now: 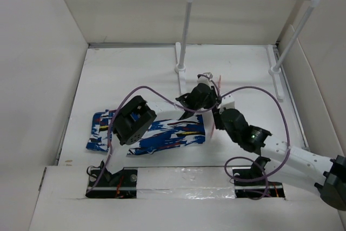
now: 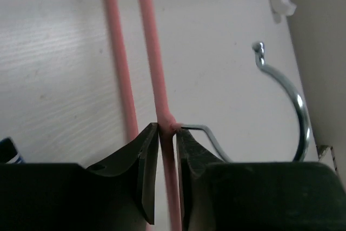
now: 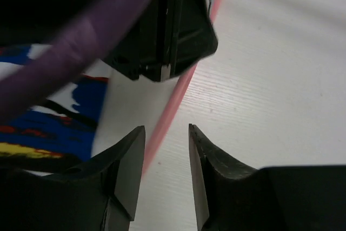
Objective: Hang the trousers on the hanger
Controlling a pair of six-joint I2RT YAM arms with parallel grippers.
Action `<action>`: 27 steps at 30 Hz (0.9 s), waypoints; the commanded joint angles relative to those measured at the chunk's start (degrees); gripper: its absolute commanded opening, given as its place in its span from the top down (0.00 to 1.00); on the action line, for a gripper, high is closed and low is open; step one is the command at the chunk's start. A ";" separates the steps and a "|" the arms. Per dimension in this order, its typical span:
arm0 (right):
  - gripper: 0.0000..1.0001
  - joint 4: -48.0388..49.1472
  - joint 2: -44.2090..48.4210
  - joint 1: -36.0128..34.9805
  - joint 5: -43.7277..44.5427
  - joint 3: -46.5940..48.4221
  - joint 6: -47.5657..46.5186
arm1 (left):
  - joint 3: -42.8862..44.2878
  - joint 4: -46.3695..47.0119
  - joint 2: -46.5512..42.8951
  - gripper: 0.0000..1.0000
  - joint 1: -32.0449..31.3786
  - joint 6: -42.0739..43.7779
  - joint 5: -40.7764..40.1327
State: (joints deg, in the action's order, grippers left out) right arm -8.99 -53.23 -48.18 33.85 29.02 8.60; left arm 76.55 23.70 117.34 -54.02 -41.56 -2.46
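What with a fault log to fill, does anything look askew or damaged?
Nothing stands out. The trousers lie spread on the table, and the left gripper has its jaws shut on the hanger beside its hook; neither looks damaged.

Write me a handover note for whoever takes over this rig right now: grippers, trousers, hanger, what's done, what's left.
Left gripper: shut on the hanger at its neck, where the metal hook joins.
Right gripper: open, tips beside one pink bar of the hanger, gripping nothing.
Trousers: spread flat on the table, left of the hanger, not on it.
Done: hanger gripped.
Left: get the trousers over the hanger's bar.
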 commanded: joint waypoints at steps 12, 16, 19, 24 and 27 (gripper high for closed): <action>0.49 -4.72 19.57 0.72 -15.20 -2.12 1.60 | -15.20 13.82 -7.30 1.00 3.31 -6.25 4.66; 1.00 -2.97 16.59 2.22 -21.87 -1.68 0.10 | -17.83 15.57 -9.66 1.00 1.38 -6.69 0.81; 1.00 -2.60 12.55 2.74 -26.90 -1.24 -1.13 | -24.92 23.71 -13.18 1.00 -0.12 -11.16 -2.27; 1.00 1.60 7.81 7.04 -33.98 -3.43 -2.27 | -35.06 35.69 -14.07 1.00 -3.36 -21.34 -5.98; 1.00 5.91 6.30 11.17 -40.94 -5.46 -2.80 | -38.40 44.13 -11.96 1.00 -4.51 -24.61 -5.72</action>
State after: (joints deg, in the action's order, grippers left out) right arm -9.10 -46.19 -39.44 1.67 24.73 7.33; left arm 40.07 54.30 105.30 -57.91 -59.88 -6.33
